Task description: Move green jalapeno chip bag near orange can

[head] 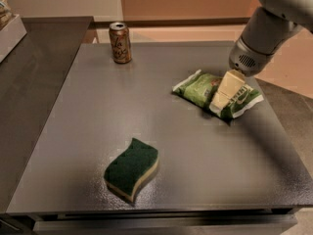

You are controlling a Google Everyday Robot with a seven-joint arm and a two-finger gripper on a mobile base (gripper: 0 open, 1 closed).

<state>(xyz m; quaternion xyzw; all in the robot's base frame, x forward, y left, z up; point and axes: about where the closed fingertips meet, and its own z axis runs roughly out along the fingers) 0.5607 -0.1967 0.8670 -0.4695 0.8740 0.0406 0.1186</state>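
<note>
Though its grip cannot be told, the claw [218,103] angles down onto the green jalapeno chip bag [195,88].

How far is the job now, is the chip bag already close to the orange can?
Done: nothing yet; the green jalapeno chip bag lies at the right of the table, apart from the orange can at the back left. In hand: the end effector is at the bag. Left: carry it beside the can.
</note>
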